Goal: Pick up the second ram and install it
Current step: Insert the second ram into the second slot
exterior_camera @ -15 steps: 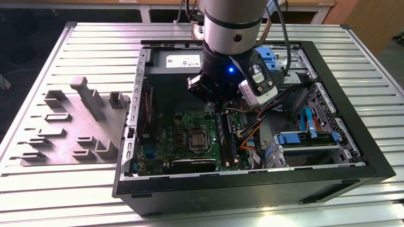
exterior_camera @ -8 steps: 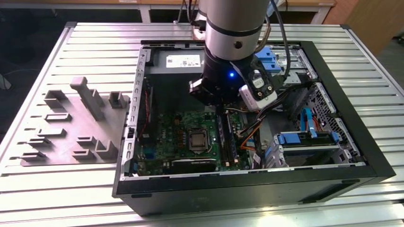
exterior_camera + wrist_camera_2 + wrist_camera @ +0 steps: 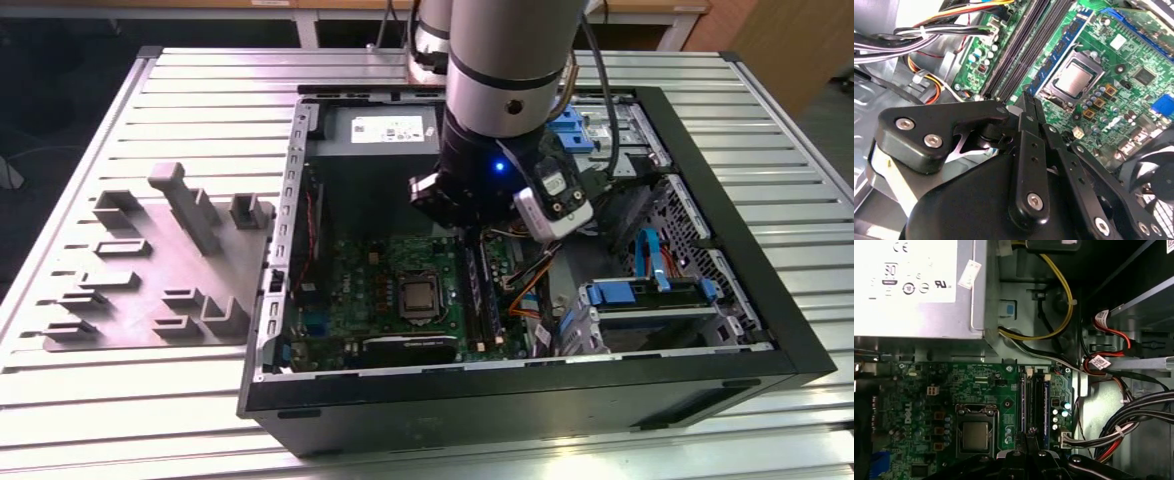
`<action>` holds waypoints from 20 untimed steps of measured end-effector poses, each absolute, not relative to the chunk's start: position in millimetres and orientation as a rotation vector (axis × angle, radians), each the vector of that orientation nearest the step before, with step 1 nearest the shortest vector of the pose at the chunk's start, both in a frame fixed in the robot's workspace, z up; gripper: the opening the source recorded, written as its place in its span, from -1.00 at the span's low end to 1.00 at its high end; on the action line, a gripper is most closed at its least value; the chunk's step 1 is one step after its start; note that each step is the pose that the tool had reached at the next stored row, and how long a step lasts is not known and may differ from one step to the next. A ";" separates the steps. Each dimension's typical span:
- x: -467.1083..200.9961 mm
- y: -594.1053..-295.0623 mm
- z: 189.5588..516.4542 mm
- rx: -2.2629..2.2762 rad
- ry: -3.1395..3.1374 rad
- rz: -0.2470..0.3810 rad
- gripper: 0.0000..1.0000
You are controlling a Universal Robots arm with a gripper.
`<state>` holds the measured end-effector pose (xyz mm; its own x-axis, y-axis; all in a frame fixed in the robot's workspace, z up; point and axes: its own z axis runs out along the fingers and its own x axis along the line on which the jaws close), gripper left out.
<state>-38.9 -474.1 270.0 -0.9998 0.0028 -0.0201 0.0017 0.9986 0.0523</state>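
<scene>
An open computer case [image 3: 534, 400] is set on a ribbed metal table [image 3: 160, 90]. Inside the case, a silver power box [image 3: 380, 130] is seen at the back of the exterior view. A green board [image 3: 354, 290] is laid flat on the case floor, with a square silver chip [image 3: 418, 295] near its middle. Bundles of wires [image 3: 1134, 410] and blue plastic holders [image 3: 627, 292] are packed into the side at the exterior view's right. At the exterior view's left, a grey tray [image 3: 120, 330] is placed on the table beside the case, and grey blocks [image 3: 187, 205] are stood up on it. The arm [image 3: 514, 60] is seen reaching down into the case, over the board. In the second wrist view the gripper [image 3: 1029, 100] is shown with its fingers [image 3: 1026, 150] drawn close together into a thin point, and nothing can be made out between them. The point is aimed at one end of the long black slots [image 3: 1019, 50]. The second ram [image 3: 1045, 405] is seen as a thin bluish stick stood on its edge among those slots, just beside the fingertips. Whether it is touched by them cannot be told.
</scene>
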 end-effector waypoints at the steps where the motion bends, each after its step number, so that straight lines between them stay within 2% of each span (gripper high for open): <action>1: -38.7 -474.1 269.0 0.006 3.120 0.083 -0.77; 20: -38.5 -474.1 242.1 0.033 3.120 0.084 -0.77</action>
<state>-38.5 -474.1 242.1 -0.9996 0.0219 -0.0200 0.0208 0.9983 0.0540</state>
